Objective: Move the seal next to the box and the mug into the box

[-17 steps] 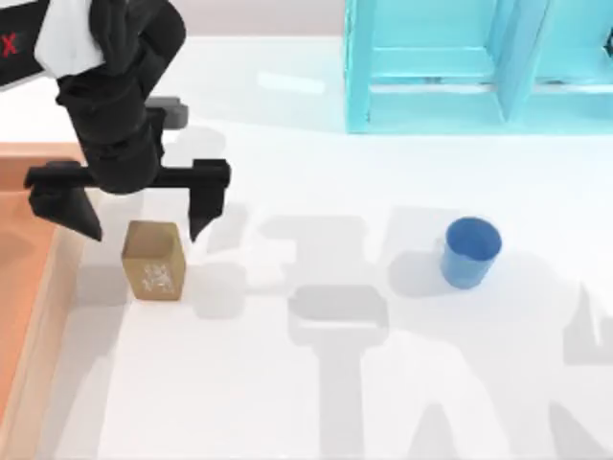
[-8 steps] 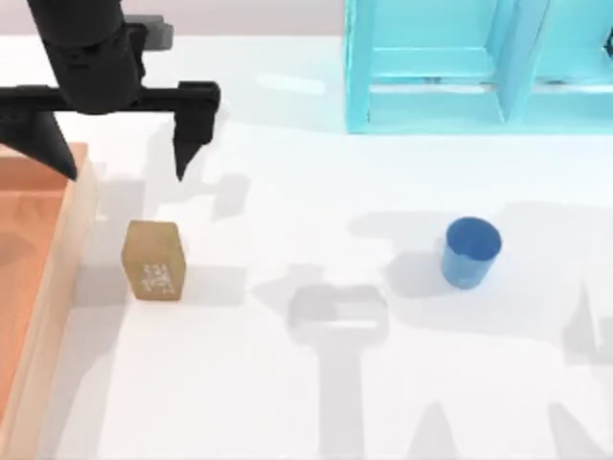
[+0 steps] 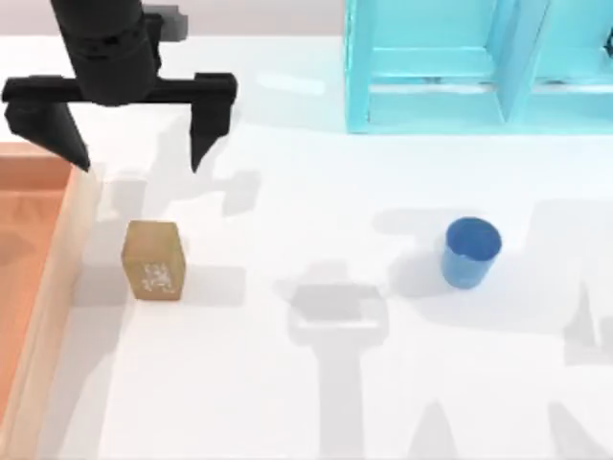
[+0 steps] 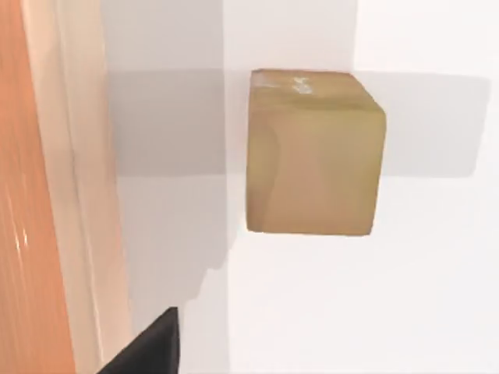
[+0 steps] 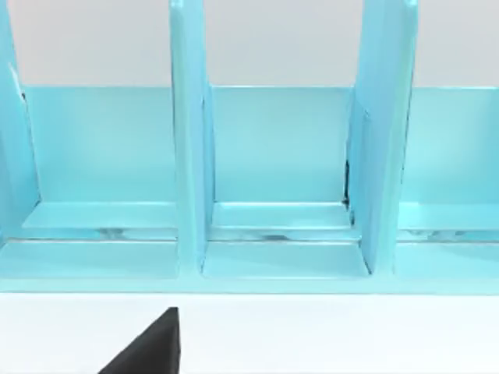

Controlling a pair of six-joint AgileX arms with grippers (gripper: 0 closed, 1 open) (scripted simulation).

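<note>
White desk (image 3: 316, 402), seal (image 3: 152, 260) parked beside box (image 3: 57, 259); mug (image 3: 471, 251) outstanding

Left gripper (image 3: 134, 158) hangs empty, fingers spread; mug stands upright far toward desk's right, probably nearer the right arm

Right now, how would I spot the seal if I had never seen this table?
Start at the big orange-brown box along the table's left side. Just off its pale rim, standing on the white table, is the seal. It is a small tan-brown block with a whitish mark, unlike the round blue mug far to the right.
</note>
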